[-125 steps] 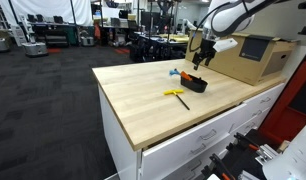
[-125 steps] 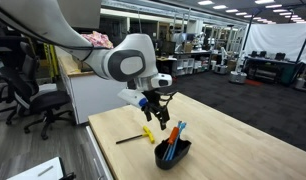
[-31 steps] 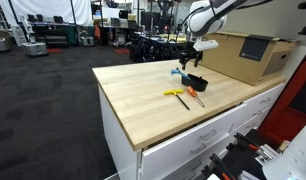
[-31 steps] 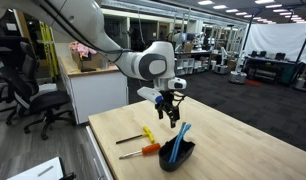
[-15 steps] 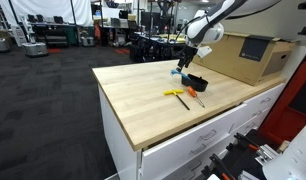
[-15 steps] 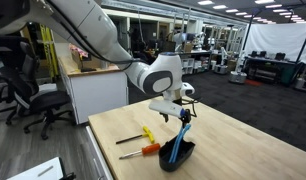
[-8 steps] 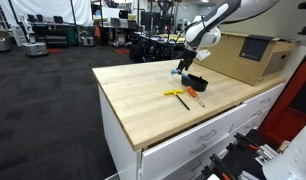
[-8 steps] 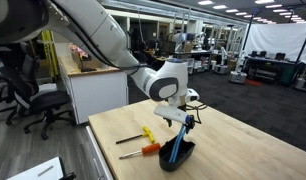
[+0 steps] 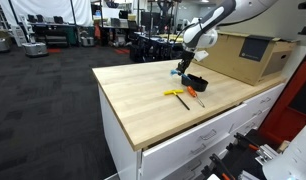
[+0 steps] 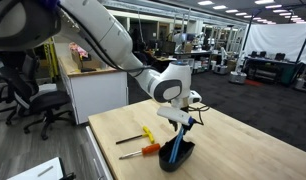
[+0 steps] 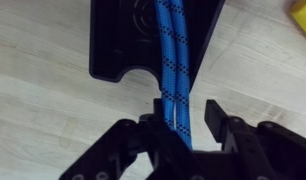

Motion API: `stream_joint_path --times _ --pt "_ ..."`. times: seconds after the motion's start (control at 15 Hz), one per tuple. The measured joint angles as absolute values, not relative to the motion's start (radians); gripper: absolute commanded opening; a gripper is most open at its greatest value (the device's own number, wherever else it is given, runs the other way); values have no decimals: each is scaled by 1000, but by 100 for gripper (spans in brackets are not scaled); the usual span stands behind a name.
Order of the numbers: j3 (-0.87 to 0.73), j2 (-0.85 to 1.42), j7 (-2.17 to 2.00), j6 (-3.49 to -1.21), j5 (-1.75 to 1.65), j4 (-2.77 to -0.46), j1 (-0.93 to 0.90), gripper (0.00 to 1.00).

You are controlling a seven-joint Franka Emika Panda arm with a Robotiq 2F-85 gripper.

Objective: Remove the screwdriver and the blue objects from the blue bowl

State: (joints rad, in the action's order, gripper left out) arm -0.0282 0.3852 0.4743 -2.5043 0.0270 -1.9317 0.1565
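The bowl is dark and sits on the wooden table. Two blue objects lean out of it side by side. My gripper straddles their raised ends, jaws half closed. In the wrist view the left finger touches the blue pieces, while a gap shows before the right finger. The screwdriver, orange-handled, lies on the table outside the bowl.
A yellow-handled tool lies on the table next to the screwdriver. A big cardboard box stands just behind the bowl. The table's front edge drops off above white drawers.
The gripper has come down over the raised ends of the blue objects and its jaws have narrowed from wide open. The screwdriver has moved from the bowl to the table; the yellow tool has not moved.
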Motion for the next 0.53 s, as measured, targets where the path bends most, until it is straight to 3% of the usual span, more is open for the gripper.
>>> stream_joint_path --times 0.13,0.2,0.53 --pt "-27 388 474 -2502 27 -1926 156 3" --pt "-26 389 474 -2502 27 -1924 156 1" --pt "-24 389 474 -2501 27 -1919 157 3"
